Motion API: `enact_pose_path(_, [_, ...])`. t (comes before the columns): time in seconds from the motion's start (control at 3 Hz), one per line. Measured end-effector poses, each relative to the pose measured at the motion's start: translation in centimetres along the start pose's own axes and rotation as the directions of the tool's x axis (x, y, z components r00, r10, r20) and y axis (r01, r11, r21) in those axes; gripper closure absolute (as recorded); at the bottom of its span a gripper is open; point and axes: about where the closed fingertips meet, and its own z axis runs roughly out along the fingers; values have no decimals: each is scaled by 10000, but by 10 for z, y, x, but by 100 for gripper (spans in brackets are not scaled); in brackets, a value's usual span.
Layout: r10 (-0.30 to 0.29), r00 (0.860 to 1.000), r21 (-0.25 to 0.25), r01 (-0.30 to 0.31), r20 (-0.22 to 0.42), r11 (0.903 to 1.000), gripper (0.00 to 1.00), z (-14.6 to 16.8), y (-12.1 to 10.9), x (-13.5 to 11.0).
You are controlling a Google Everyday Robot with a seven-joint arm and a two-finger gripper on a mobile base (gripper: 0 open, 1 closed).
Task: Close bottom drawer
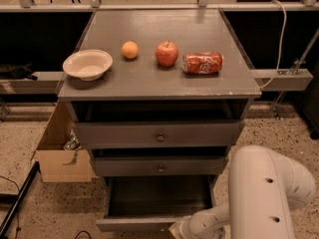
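The grey wooden cabinet [159, 83] stands in the middle of the camera view. Its bottom drawer [157, 198] is pulled well out, and its dark inside shows empty. Its flat grey front panel [134, 224] lies at the bottom edge of the view. My white arm [264, 193] comes in from the bottom right and bends left. My gripper [175, 231] sits at the right part of the drawer's front panel, mostly cut off by the frame edge.
The middle drawer [159, 166] and top drawer [158, 133] with round knobs stick out slightly. On the cabinet top lie a white bowl [87, 63], an orange [130, 49], a red apple [166, 53] and a crushed red can [202, 62]. An open cardboard box [60, 148] stands at the left.
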Motion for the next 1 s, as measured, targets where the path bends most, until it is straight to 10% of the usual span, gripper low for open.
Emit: enact_pose_path(1.0, [544, 9985, 167, -544, -38, 9984, 100, 25, -24, -4])
